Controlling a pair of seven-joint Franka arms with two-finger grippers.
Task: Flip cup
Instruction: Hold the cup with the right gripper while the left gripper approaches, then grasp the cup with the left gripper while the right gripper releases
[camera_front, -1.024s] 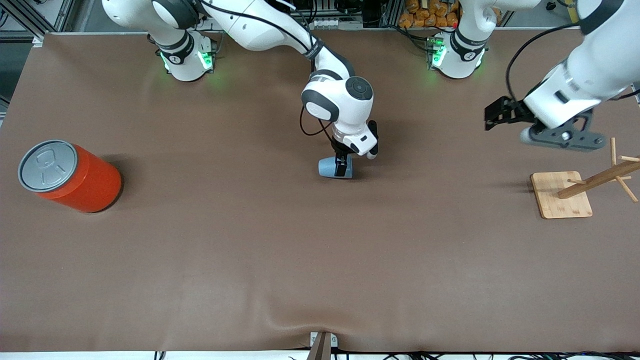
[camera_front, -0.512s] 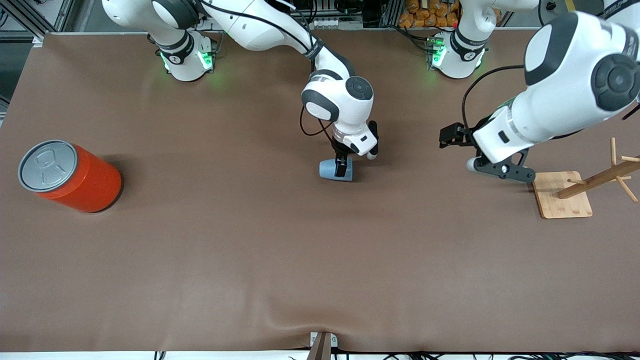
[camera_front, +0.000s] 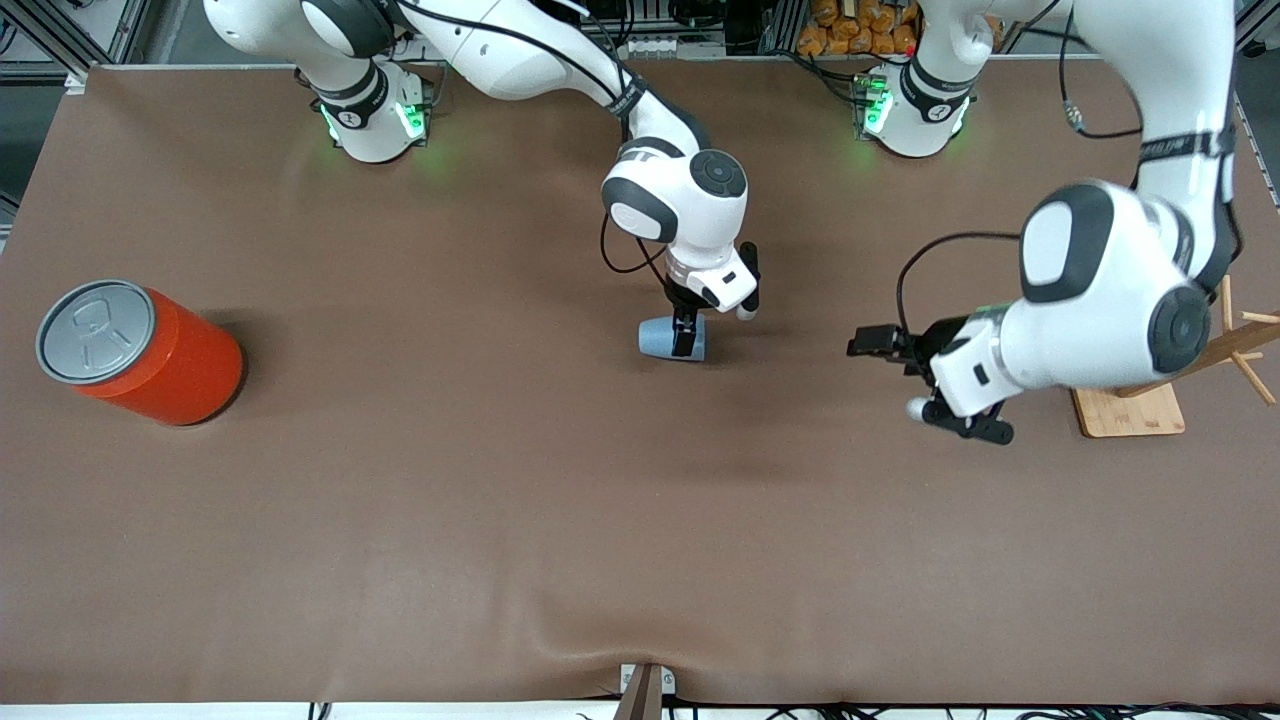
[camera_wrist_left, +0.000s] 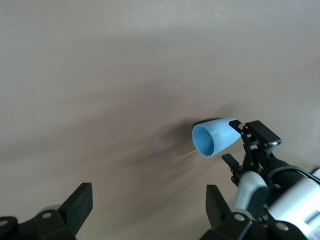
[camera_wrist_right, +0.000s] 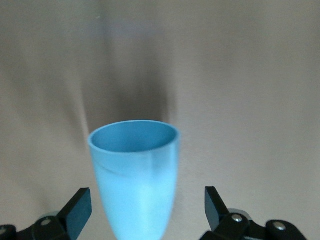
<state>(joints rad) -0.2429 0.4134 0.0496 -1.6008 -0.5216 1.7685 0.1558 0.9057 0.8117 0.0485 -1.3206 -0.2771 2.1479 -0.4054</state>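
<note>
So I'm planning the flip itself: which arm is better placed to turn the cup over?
The right. The right gripper sits at the cup, which lies between its open fingers; the left gripper hangs over bare table, apart.

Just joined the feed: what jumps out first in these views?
Mid-table, the right claw is down at the light blue cup, which lies on its side, its open mouth plain in the left wrist view. The left claw hangs open over bare table toward the left arm's end, pointing at the cup. A big orange-red can stands at the right arm's end.
</note>
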